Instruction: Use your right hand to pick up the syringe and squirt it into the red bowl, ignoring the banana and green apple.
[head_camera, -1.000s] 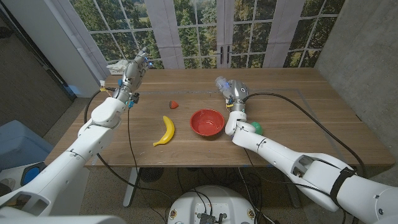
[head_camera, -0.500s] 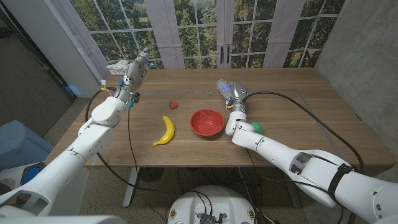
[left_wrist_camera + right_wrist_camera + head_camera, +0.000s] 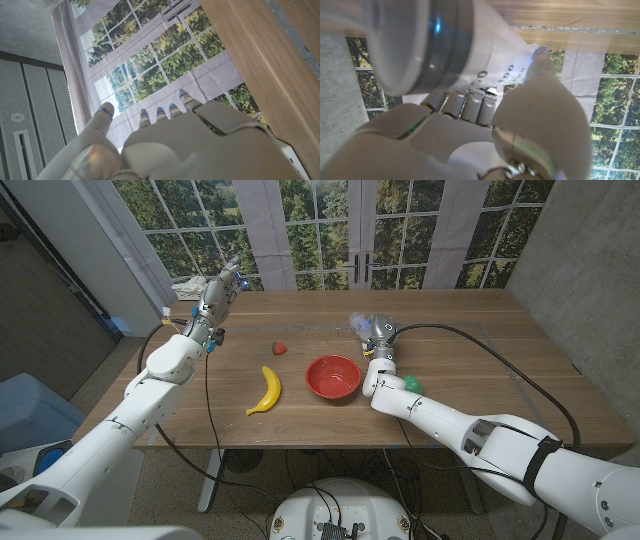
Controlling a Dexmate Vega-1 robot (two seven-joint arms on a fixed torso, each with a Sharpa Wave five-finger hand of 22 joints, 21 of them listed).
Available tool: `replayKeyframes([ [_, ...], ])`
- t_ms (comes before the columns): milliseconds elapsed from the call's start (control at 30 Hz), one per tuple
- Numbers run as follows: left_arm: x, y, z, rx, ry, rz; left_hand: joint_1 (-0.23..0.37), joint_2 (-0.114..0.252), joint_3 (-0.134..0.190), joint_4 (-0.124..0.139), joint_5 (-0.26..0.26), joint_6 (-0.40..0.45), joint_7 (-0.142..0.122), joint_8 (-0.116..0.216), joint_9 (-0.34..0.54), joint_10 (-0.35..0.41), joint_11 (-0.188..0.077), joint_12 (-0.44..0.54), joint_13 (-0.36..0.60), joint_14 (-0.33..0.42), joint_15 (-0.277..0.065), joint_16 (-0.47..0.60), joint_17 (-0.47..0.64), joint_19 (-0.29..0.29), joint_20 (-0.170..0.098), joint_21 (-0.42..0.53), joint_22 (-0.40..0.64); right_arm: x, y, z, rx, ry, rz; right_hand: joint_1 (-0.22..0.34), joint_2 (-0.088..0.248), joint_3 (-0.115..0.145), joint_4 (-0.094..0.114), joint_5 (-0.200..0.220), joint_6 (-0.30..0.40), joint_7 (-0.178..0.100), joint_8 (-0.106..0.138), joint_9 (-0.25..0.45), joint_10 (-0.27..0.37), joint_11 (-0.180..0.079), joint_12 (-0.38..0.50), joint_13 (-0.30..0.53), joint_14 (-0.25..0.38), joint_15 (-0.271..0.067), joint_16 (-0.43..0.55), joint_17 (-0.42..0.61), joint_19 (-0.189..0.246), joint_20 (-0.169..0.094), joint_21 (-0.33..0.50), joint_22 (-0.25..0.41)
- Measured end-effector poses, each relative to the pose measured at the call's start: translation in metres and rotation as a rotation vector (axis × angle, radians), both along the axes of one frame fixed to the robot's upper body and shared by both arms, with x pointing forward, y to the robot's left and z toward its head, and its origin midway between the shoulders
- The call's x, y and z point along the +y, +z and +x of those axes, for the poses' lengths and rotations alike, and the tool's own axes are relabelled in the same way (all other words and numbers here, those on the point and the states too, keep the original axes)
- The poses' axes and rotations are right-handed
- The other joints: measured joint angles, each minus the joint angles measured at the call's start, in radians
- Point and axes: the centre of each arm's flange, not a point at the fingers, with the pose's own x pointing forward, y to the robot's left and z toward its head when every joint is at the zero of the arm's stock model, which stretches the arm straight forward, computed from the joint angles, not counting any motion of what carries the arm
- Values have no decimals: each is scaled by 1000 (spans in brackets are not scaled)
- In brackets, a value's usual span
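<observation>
My right hand (image 3: 375,332) is low just behind and to the right of the red bowl (image 3: 333,376), holding the syringe (image 3: 358,319). In the right wrist view the syringe (image 3: 465,47) is a clear barrel with printed numbers and a wide plunger end, with my fingers (image 3: 470,102) wrapped under it and the thumb (image 3: 540,115) beside it. The bowl sits near the table's front middle. The banana (image 3: 266,390) lies left of the bowl. A green apple (image 3: 411,384) peeks out from behind my right forearm. My left hand (image 3: 220,290) is lifted at the far left of the table, holding nothing, with fingers (image 3: 160,114) held straight.
A small red strawberry-like piece (image 3: 280,347) lies behind the banana. The wooden table (image 3: 480,360) is bare at its far right. A black cable (image 3: 500,365) runs over the table to my right hand. Windows stand behind the table.
My right hand with the syringe has shifted very slightly. The left arm and the objects on the table have not moved.
</observation>
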Motion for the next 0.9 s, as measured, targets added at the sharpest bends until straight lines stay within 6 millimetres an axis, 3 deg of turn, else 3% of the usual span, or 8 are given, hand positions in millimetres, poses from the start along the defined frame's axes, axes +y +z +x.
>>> replayKeyframes([
  [200, 0, 1, 1, 1, -3, 4, 0, 0, 0, 0, 0, 0, 0, 0, 0, 0, 0, 0, 0, 0, 0, 0, -3, 1, -1, 0, 0, -1, 0, 2, 22, -24, -13, 11, -10, 10, -10, -39, -15, -69, -18, 5, -38, -49, -25, 1, -61, 14, -23, 0, 0, 0, 4, 0],
  [300, 0, 1, 1, 1, -3, 5, 0, 0, 0, 0, 0, 0, 0, 0, 0, 0, 0, 0, 0, 0, 0, 0, -3, 1, -1, 0, 0, -2, 0, 3, 33, -34, -14, 13, -13, 9, -9, -55, -24, -81, -21, 11, -47, -56, -32, 1, -84, 20, -31, 5, 0, 0, 4, 0],
  [367, 0, 1, 2, 2, -4, 7, 0, 0, 0, 0, 0, 0, 0, 0, 0, 0, 0, 0, 0, 0, 0, 0, -3, 1, -1, 0, 0, -1, 0, 3, 37, -35, -17, 50, 24, -4, 4, -67, -41, -98, -32, 11, -83, -44, -39, -1, -109, 24, -38, 6, 0, 0, 4, -1],
  [467, 0, 2, 2, 1, -5, 9, 0, 0, 0, 0, 0, 0, 0, 0, 0, 0, 0, 0, 0, 0, 0, 0, -3, 1, -1, 0, 0, -1, 1, 3, 45, -38, -18, 32, 42, -19, 18, -72, -73, -118, -35, 6, -131, -37, -39, -3, -153, 29, -49, 14, -15, 15, 4, -5],
  [533, 0, 2, 3, 1, -6, 10, 0, 0, 0, 0, 0, 0, 0, 0, 0, 0, 0, 0, 0, 0, 0, 0, -2, 1, -1, 0, 0, -2, 1, 3, 50, -39, -18, 14, 63, -28, 19, -72, -108, -112, -35, 5, -168, -27, -41, -10, -176, 29, -55, 18, -24, 24, 4, -5],
  [600, -1, 3, 3, 1, -7, 10, 0, 0, 0, 0, 0, 0, 0, 0, 0, 0, 0, 0, 0, 0, 0, 0, -2, 1, -1, 0, 0, -3, 2, 4, 56, -40, -17, 37, 92, -31, 22, -74, -147, -109, -35, 4, -212, -20, -43, -17, -201, 35, -60, 22, -29, 29, 3, -5],
  [700, -1, 4, 3, 0, -7, 11, 0, 0, 0, 0, 0, 0, 0, 0, 0, 0, 0, 0, 0, 0, 0, 0, 0, 1, -1, 0, 0, -4, 2, 4, 67, -39, -16, 2, 112, -45, 33, -73, -217, -103, -39, 4, -285, -4, -43, -27, -247, 39, -74, 28, -39, 46, -4, -5],
  [900, -2, 6, 5, 2, -10, 12, 0, 0, 0, 0, 0, 0, 0, 0, 0, 0, 0, 0, 0, 0, 0, 0, 0, 1, -1, 0, 0, -7, 4, 5, 90, -43, -18, -136, 57, -87, 56, -36, -381, -84, -39, 0, -439, 27, -43, -50, -349, 44, -98, 37, -78, 78, -40, -5],
])
